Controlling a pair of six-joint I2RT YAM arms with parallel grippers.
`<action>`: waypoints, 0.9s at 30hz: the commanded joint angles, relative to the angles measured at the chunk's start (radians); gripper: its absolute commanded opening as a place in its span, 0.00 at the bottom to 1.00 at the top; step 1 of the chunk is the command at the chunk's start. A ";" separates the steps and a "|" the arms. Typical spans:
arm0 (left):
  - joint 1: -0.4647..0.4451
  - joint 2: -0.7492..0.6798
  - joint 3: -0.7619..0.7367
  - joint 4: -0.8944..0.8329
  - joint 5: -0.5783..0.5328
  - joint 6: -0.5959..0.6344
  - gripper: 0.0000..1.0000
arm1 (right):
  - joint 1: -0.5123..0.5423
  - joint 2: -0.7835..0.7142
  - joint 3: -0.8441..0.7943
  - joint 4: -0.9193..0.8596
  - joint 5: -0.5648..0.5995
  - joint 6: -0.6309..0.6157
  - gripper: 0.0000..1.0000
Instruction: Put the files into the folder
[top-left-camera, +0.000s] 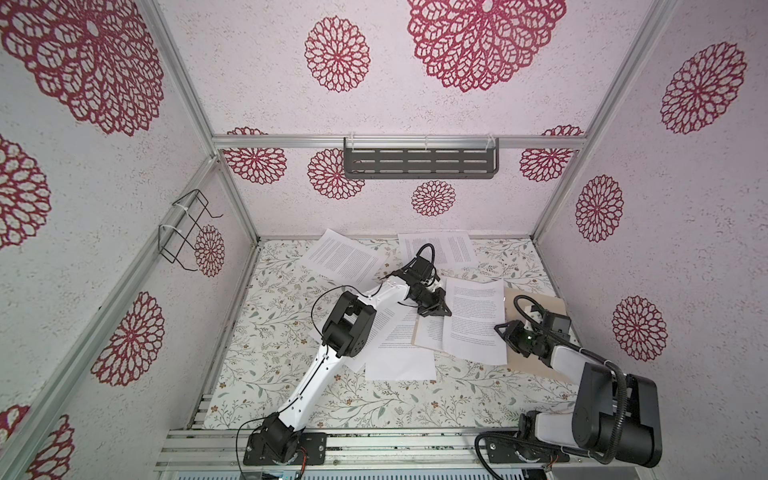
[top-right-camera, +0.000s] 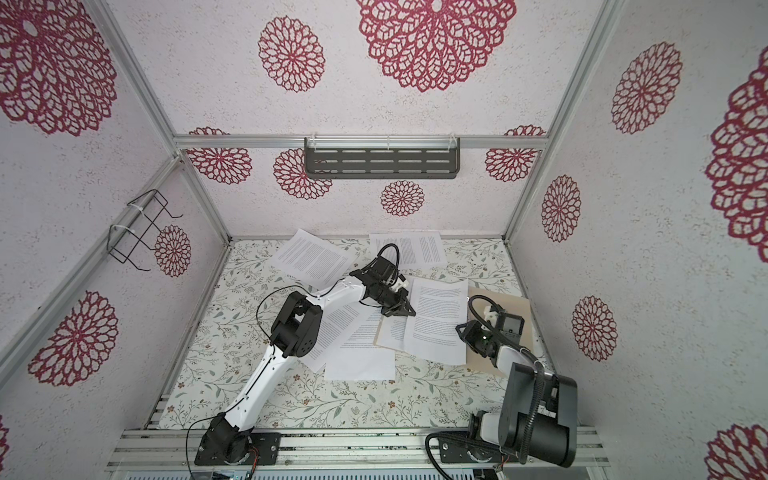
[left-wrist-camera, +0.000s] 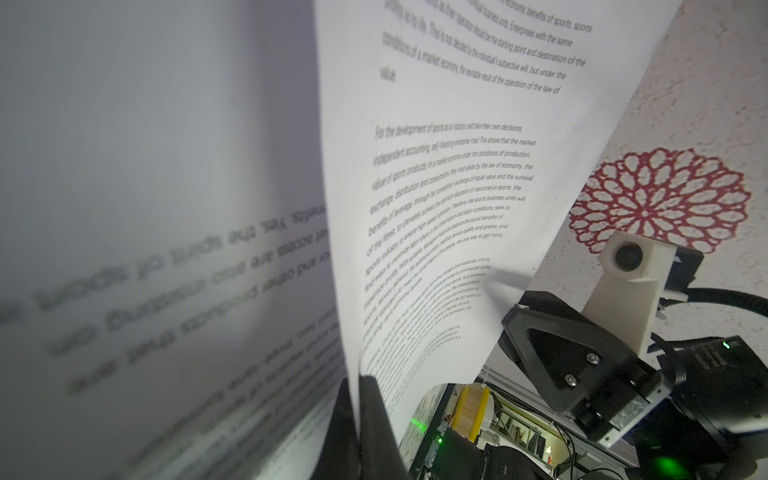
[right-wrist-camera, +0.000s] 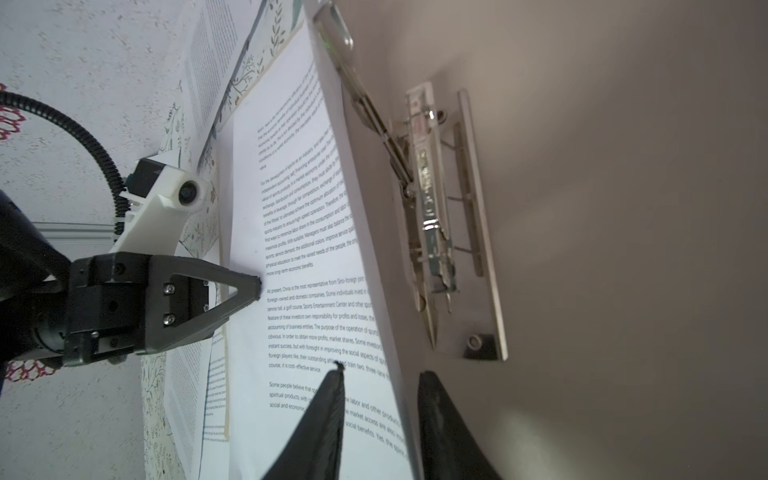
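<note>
floral worktop inside white walls with red rosettes; a grey shelf hangs behind. files lie scattered across it; the folder lies open at the right. left pincer is clamped on 1 sheet; right pincer straddles its edge, jaws apart.

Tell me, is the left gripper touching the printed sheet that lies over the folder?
Touching. The left wrist view shows the edge of the printed sheet pinched between the fingers of the shut left gripper.
</note>
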 joint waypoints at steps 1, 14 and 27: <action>0.005 0.019 -0.002 0.015 0.020 0.011 0.01 | 0.017 0.014 0.030 -0.022 0.039 -0.042 0.30; 0.011 -0.012 -0.003 0.040 0.039 -0.010 0.10 | 0.025 -0.028 0.059 -0.076 0.051 -0.050 0.00; 0.037 -0.471 -0.316 0.208 -0.048 -0.047 0.65 | 0.006 -0.229 0.230 -0.452 0.296 -0.147 0.00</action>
